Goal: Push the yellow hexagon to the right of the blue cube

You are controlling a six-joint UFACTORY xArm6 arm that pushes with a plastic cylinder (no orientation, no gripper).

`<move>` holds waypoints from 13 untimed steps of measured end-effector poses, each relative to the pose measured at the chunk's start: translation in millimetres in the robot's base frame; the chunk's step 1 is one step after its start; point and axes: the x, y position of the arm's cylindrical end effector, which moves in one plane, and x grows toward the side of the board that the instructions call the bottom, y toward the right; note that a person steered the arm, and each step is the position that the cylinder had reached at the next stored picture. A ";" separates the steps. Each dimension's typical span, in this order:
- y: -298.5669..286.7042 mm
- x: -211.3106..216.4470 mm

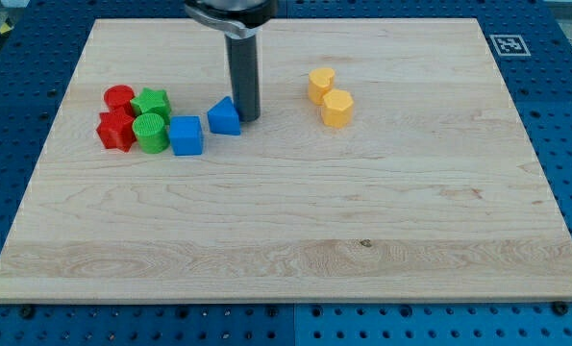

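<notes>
The yellow hexagon lies right of the board's centre, touching a yellow heart-shaped block just above-left of it. The blue cube sits at the left, at the right end of a cluster of blocks. My tip rests against the right side of a blue triangular block, which lies just up-right of the blue cube. The tip is about a hundred pixels left of the yellow hexagon.
Left of the blue cube are a green cylinder, a green star, a red cylinder and a red star, packed together. A fiducial marker sits at the board's top right corner.
</notes>
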 end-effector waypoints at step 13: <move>224.0 3.3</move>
